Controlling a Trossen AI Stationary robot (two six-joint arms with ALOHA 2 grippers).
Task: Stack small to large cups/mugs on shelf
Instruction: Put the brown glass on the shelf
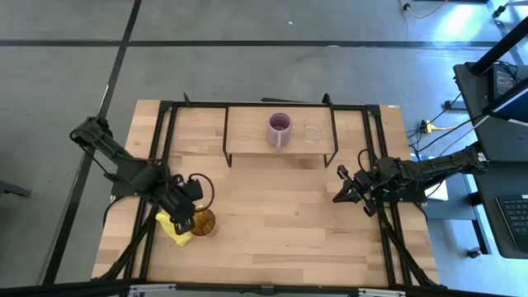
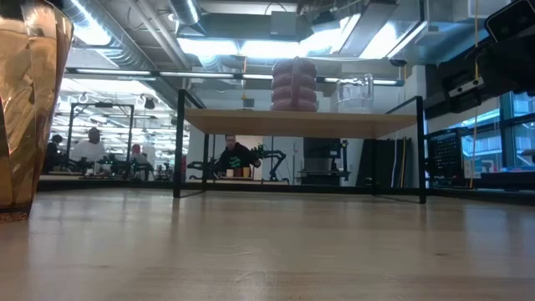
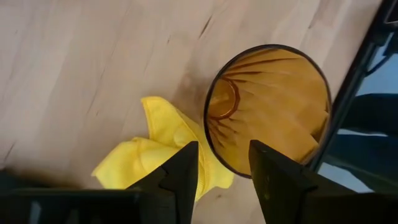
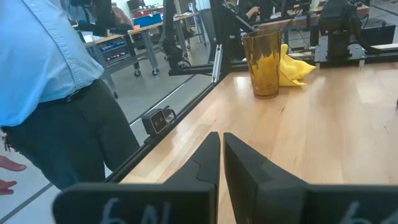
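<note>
The amber ribbed tumbler (image 1: 204, 221) stands upright on its base on the tabletop near the front left, beside the yellow cloth (image 1: 173, 224). It also shows in the low view (image 2: 25, 109) and the right wrist view (image 4: 263, 62). My left gripper (image 3: 222, 171) is open above the tumbler's rim (image 3: 211, 146), one finger over the inside and one outside over the cloth (image 3: 155, 149). The purple mug (image 1: 279, 130) and the small clear glass cup (image 1: 312, 132) stand side by side on the shelf (image 1: 247, 132). My right gripper (image 1: 342, 188) is shut and empty at the table's right.
The shelf's black wire legs (image 2: 178, 142) stand on the far half of the table. Black frame rails (image 1: 161, 140) run along both sides of the table. A person in a light blue shirt (image 4: 43, 68) stands close by the table's near edge. Bare wood lies mid-table (image 1: 272, 206).
</note>
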